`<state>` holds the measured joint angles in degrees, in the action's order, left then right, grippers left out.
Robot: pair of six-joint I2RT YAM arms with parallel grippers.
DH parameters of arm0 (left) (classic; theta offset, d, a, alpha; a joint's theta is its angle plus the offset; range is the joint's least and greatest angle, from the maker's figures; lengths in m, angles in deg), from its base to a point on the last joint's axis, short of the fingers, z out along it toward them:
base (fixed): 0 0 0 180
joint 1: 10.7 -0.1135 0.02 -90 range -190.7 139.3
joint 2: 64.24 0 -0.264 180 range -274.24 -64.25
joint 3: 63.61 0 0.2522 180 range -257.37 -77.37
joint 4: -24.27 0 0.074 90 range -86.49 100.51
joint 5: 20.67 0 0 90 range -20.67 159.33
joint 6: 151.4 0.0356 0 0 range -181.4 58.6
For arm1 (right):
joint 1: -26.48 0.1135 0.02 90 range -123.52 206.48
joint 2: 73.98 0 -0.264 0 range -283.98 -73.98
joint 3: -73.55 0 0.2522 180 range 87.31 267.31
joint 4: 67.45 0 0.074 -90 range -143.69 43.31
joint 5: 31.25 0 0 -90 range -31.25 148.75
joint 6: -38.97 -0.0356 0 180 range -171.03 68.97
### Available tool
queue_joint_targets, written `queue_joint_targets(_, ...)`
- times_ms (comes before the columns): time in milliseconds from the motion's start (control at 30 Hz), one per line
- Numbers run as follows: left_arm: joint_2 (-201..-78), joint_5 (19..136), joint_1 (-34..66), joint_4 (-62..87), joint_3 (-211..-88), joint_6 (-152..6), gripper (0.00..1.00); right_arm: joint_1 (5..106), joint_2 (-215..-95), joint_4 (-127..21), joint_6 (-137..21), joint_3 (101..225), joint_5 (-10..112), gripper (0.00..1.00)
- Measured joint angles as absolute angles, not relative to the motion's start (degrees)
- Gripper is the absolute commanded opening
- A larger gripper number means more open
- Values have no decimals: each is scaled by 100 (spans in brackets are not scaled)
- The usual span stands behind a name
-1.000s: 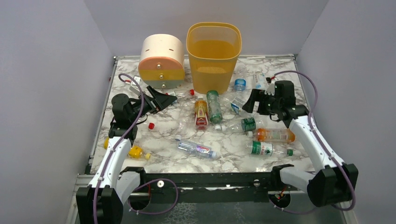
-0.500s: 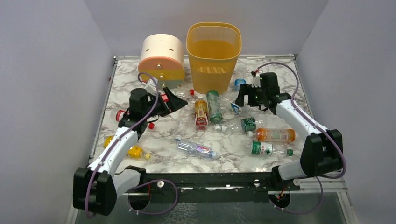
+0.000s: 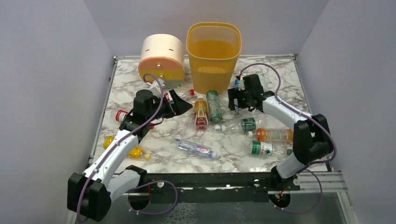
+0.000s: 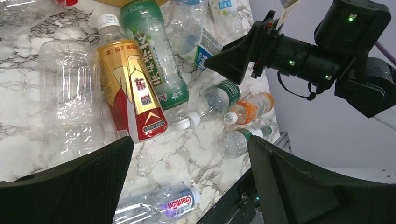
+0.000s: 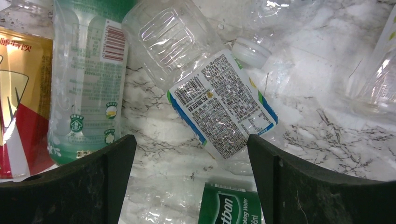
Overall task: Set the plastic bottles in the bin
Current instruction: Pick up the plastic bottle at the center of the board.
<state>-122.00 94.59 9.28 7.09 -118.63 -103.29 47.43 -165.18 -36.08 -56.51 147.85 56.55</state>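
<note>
I work in a robotics lab test cell. Plain lilac panels (image 3: 46, 70) box in my marble-patterned tabletop (image 3: 233, 149) on three sides, and a black metal mounting rail (image 3: 210, 179) runs along its near edge.

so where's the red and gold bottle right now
In the top view the red and gold bottle lies centrally, just in front of the bin, side by side with the green bottle on its right.

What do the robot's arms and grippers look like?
The left arm and right arm have white links with black joints and bases. A purple cable loops along each. The left gripper and right gripper have broad, black, wedge-shaped fingers. Small green lights glow on the right wrist.
</note>
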Motion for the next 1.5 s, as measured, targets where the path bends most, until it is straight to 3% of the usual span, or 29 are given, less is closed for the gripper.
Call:
queue_joint_targets(433,-11702,9424,1060,521,-11861,-10358,99,5145,-16771,-3611,-5358,14940,6892,93)
queue_joint_targets(1200,-11571,9384,1121,379,-11802,-10356,99,5145,-17140,-3768,-5087,15093,6833,93)
queue_joint_targets(1500,-11569,9371,1165,344,-11802,-10353,99,5141,-17298,-3993,-5058,14944,6619,82)
